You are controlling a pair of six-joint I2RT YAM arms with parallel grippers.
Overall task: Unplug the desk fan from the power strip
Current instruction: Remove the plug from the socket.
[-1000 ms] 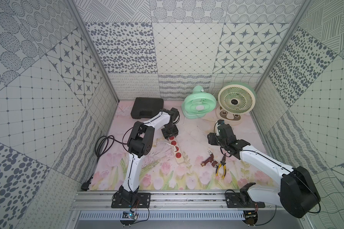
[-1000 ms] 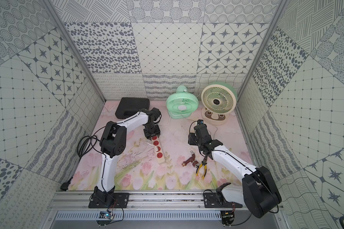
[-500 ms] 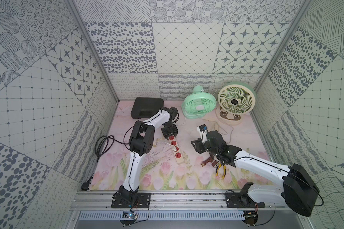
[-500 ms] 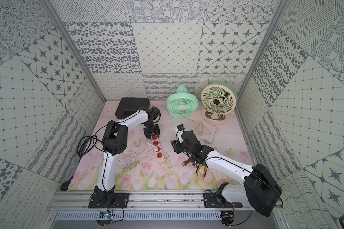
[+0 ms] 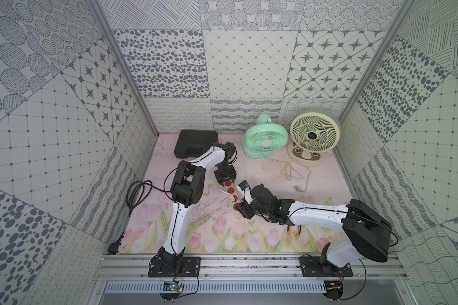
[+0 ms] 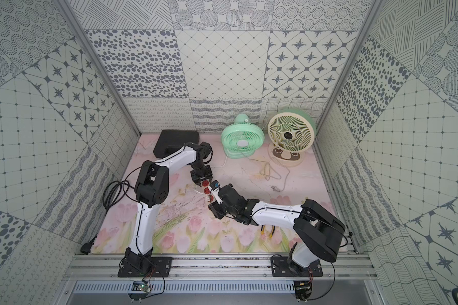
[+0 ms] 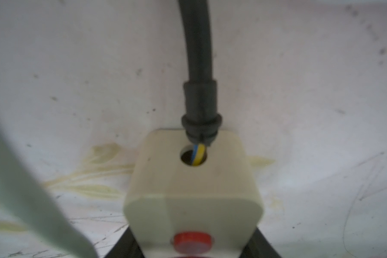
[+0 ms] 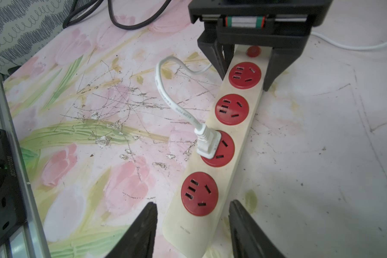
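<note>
1. Left gripper [image 8: 246, 78]: black wedge fingers pinching the power strip [image 8: 230, 128] across its sides, beside the first socket at the button end.
2. Right gripper [image 8: 192, 203]: spread, one finger either side of the strip's opposite end, not clearly touching.
3. Strip itself: long narrow cream bar, smooth, with rounded corners, flat on the flowered mat [image 8: 121, 178] mid-table, between both arms.
4. On it: four round red sockets [image 8: 231, 109] in one row; one small red button [image 8: 253, 51]; one flat white plug [image 8: 207, 143] seated in the third socket from the button, trailing a thin white cord [image 8: 163, 93].
5. At the button end: one thick black cord [image 7: 198, 55], blue and yellow wires showing at the hole.
6. Farther back: two round grilled fans, mint-green fan [image 5: 266, 142] and cream fan [image 5: 314, 134]; one black case [image 5: 196, 142].
</note>
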